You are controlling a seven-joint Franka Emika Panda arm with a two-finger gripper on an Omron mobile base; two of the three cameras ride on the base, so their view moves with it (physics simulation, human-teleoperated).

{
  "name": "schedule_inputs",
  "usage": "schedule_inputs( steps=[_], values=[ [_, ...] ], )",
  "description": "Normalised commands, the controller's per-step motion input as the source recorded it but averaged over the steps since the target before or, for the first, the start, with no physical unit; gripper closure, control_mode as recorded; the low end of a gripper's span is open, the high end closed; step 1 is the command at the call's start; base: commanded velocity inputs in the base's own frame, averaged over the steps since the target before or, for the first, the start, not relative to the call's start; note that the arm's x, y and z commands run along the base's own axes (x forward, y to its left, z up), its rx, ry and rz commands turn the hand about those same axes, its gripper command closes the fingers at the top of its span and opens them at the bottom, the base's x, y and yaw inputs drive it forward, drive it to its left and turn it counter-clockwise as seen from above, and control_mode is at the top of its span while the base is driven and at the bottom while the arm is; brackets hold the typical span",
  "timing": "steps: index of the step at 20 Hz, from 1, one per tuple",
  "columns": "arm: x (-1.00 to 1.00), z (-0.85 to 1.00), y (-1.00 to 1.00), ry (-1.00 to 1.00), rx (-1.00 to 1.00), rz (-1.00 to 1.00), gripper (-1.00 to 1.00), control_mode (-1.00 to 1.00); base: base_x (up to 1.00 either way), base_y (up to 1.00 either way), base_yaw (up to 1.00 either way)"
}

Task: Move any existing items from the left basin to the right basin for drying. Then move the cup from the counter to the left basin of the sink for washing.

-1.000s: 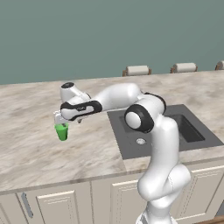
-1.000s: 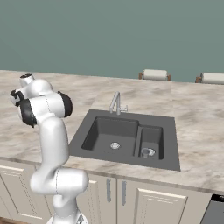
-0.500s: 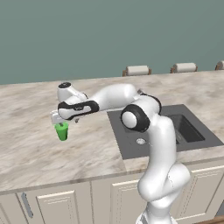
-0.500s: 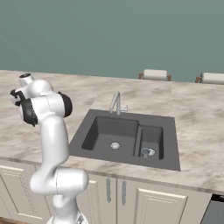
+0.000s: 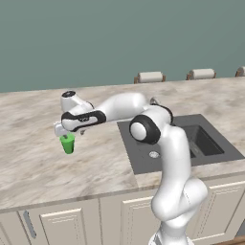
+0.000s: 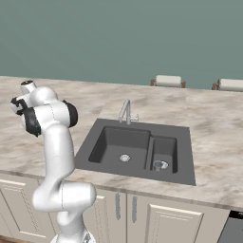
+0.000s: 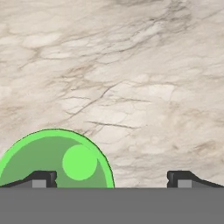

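I've got the gripper (image 5: pixel 66 133) out over the worktop (image 5: pixel 28 158), left of the sink (image 6: pixel 137 149), its jaws spread wide. The green cup (image 5: pixel 68 143) sits just under it, upright, off toward one fingertip (image 7: pixel 41 178) rather than centred. The loop-shaped item (image 6: pixel 160 164) lies in the right basin (image 6: pixel 165 151).

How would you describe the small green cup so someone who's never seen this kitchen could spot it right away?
Start at the dark grey double-basin sink set in the broad marbled stone counter, then look well to its left across the open worktop. There the small bright green tapered plastic cup stands under the robot's gripper. It is the one vivid green thing on the pale stone.
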Motion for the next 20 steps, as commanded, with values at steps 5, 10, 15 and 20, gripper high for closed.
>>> schedule_inputs(
  steps=[5, 10, 15, 20],
  values=[
    [0.05, -0.13, 0.00, 0.00, 0.00, 0.00, -1.00, -1.00, 0.00, 0.00, 0.00],
    [0.02, -0.10, 0.00, 0.00, 0.00, 0.00, -1.00, -1.00, 0.00, 0.00, 0.00],
    [0.02, -0.11, 0.01, 0.00, 0.00, 0.00, -1.00, -1.00, 0.00, 0.00, 0.00],
    [0.01, -0.09, 0.01, 0.00, 0.00, 0.00, -1.00, -1.00, 0.00, 0.00, 0.00]
  ],
)
